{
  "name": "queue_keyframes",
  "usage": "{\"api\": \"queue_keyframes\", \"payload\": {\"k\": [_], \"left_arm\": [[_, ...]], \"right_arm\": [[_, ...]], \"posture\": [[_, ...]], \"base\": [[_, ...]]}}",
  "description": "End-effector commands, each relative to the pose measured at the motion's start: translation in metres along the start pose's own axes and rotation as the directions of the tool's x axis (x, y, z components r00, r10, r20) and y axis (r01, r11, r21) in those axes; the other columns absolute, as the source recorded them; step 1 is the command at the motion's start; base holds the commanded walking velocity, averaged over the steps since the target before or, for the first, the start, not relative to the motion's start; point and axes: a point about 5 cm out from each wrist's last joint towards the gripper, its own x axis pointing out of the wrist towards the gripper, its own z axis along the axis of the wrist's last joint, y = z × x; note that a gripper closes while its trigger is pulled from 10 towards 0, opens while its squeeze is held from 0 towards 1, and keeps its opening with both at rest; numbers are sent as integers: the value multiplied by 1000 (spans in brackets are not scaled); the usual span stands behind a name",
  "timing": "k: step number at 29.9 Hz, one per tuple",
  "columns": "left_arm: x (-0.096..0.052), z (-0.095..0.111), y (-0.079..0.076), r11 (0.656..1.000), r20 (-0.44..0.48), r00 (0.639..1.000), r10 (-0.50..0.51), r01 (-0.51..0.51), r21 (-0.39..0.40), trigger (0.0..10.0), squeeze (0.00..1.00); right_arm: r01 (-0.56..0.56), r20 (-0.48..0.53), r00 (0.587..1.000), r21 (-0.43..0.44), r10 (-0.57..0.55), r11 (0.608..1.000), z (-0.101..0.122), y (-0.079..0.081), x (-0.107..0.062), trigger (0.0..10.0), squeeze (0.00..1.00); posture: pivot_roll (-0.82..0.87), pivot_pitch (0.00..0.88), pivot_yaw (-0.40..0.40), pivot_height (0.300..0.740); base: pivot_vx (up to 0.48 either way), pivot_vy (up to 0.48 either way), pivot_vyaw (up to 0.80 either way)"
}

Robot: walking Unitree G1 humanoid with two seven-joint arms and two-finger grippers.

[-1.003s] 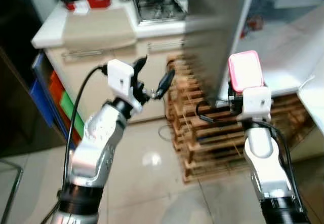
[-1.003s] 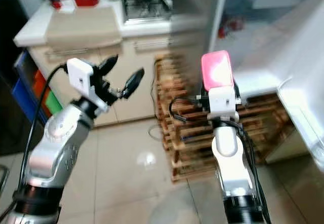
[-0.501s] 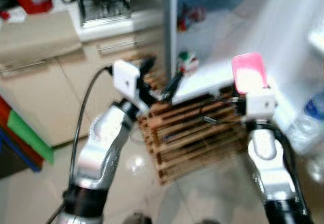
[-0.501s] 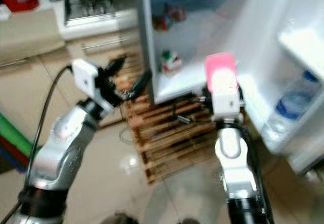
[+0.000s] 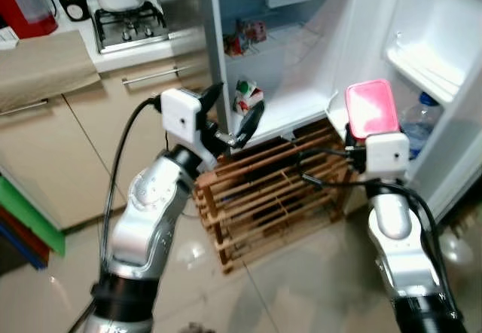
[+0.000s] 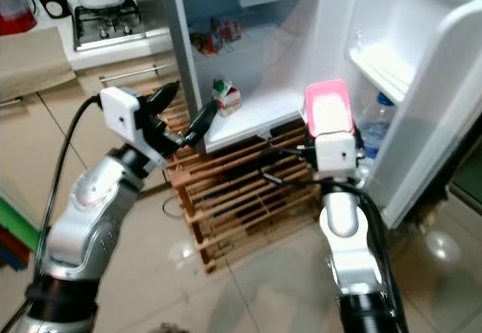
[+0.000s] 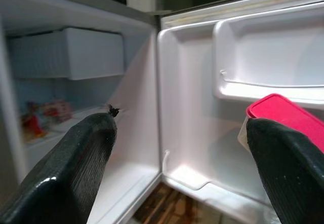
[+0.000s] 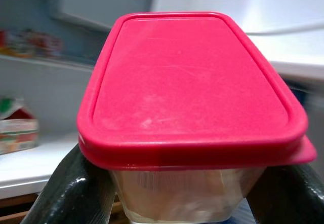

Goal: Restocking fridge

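Observation:
A clear food container with a pink-red lid (image 5: 370,108) is upright in my right gripper (image 8: 177,196), which is shut on its lower body; the black fingers (image 8: 71,188) press both sides. It hangs in front of the open small fridge (image 5: 297,103), between the lower shelf and the door. My left gripper (image 5: 235,107) is open and empty, raised before the fridge's left edge; its fingers (image 7: 76,163) frame the interior. A small carton (image 5: 244,96) stands on the lower shelf, and packets (image 5: 241,35) lie on the upper one.
The fridge stands on a wooden pallet (image 5: 263,197). Its door (image 5: 437,39) is swung open to the right, with a water bottle (image 5: 418,118) in the door shelf. A counter with a stove (image 5: 128,28) and cabinets (image 5: 45,145) is to the left. Below is tiled floor.
The view has swung right and sharpened, bringing the open fridge interior and door into sight. Both arms keep their pose; the right gripper still holds the container.

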Motion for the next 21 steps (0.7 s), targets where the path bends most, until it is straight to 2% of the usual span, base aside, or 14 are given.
{"api": "queue_keyframes", "payload": {"k": [1, 10, 14, 15, 18, 20, 21], "left_arm": [[-5, -2, 9, 999, -22, 999, 36, -36, 11, 10000, 0], [-4, -3, 8, 999, -27, 999, 36, -36, 7, 10000, 0], [-4, -3, 7, 999, -28, 999, 31, -31, 8, 10000, 0], [-4, -3, 7, 999, -28, 999, 31, -31, 8, 10000, 0], [-2, -2, 4, 1000, -22, 1000, 10, -10, 7, 10000, 0], [-2, -2, 3, 1000, -20, 1000, -6, 5, -7, 10000, 0], [-1, -2, 1, 1000, -17, 999, -28, 27, -9, 10000, 0]], "right_arm": [[-14, 16, 1000, 5, 14, 1000, 5, 6, 3, 10000, 0], [-113, 95, 989, -11, 114, 994, 26, 11, 15, 10000, 0], [-84, 151, 985, -27, 87, 996, 42, -6, 29, 10000, 0], [-84, 151, 985, -27, 87, 996, 42, -6, 29, 10000, 0], [-73, 211, 974, -50, 82, 996, 62, -24, 46, 10000, 0], [-77, 223, 971, -55, 87, 996, 66, -27, 49, 10000, 0], [-99, 255, 960, -61, 112, 993, 80, -38, 59, 10000, 0]], "posture": [[-106, 0, 68, 740], [-109, 0, 63, 740], [-113, 0, 64, 740], [-113, 0, 64, 740], [-117, 0, 66, 740], [-118, 0, 67, 740], [-121, 0, 65, 740]], "base": [[0, 0, 0], [0, 0, 0], [0, 0, 0], [0, 0, 0], [0, 0, 0], [0, 0, 0], [0, 0, 0]]}}
